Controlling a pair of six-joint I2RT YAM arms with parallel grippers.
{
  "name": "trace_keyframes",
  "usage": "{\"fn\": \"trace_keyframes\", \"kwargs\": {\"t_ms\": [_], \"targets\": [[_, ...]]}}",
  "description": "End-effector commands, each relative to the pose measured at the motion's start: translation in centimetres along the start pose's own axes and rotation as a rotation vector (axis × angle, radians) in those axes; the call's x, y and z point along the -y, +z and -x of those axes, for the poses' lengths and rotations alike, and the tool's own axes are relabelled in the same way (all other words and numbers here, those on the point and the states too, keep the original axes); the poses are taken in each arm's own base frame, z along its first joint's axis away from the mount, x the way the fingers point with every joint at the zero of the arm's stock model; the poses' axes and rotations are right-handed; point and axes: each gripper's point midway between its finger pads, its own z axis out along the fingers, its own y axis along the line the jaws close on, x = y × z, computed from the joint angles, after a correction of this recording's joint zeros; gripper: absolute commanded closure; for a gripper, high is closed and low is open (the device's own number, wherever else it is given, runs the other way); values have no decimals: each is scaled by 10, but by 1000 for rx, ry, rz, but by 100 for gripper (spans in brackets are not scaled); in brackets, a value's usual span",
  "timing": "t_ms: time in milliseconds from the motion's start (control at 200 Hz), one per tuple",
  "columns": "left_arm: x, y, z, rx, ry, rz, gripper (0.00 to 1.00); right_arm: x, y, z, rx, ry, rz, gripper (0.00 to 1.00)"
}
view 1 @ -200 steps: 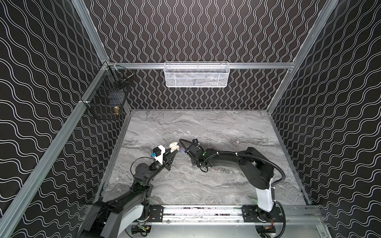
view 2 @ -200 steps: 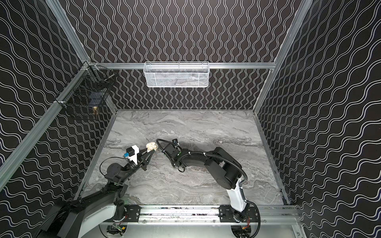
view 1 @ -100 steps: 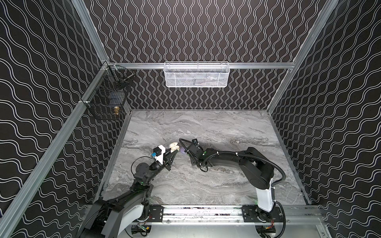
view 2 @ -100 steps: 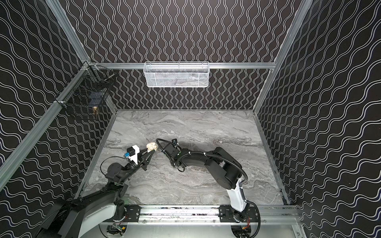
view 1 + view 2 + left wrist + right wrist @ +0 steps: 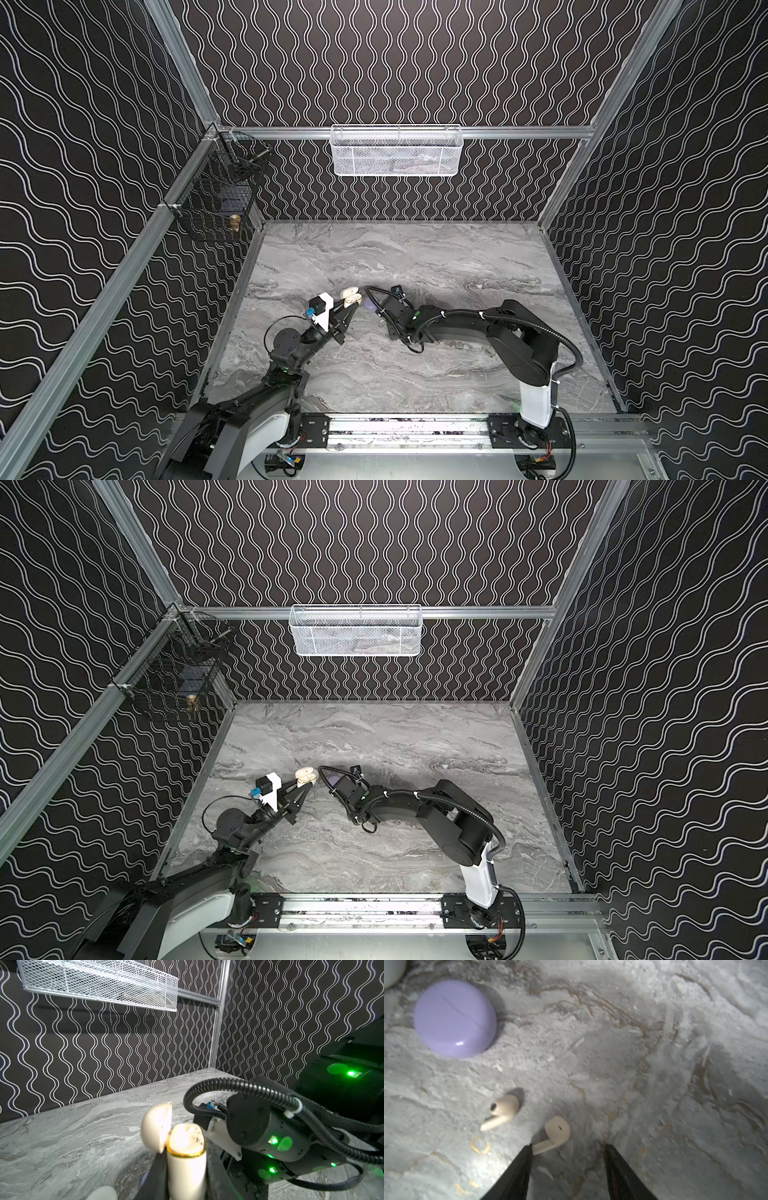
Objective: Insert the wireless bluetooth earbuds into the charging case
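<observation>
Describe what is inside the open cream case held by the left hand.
The cream case shows a bright, glare-washed interior with small dark marks; glare hides whether anything sits inside.

Both top views look steeply down from high at 6 o'clock toward 12, sharing the whole tabletop [image 5: 415,257] [image 5: 374,737]. The left wrist view sits low, close behind the case [image 5: 186,1169], facing about 1 o'clock; it shares the basket [image 5: 99,982] with them. The right wrist view looks down, very near the tabletop.

A white mesh basket [image 5: 395,151] hangs on the back rail [image 5: 519,132], a black wire basket [image 5: 216,199] on the left rail [image 5: 124,269].
</observation>
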Motion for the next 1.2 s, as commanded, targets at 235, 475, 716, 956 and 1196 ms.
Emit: {"fn": "trace_keyframes", "kwargs": {"t_ms": [235, 475, 716, 956, 1196], "targets": [[1, 0, 4, 15, 25, -9, 100, 9, -8, -5, -12, 10, -7, 46], [2, 0, 5, 19, 28, -14, 100, 6, -19, 10, 29, 56, 39, 53], [4, 0, 7, 14, 32, -20, 100, -2, -23, 22, 45, 82, 106, 59], [5, 1, 8, 25, 23, -33, 100, -11, -9, 20, -1, 74, 91, 50], [6, 0, 10, 27, 33, -31, 100, -13, 7, 14, -54, 55, 43, 53]]}}
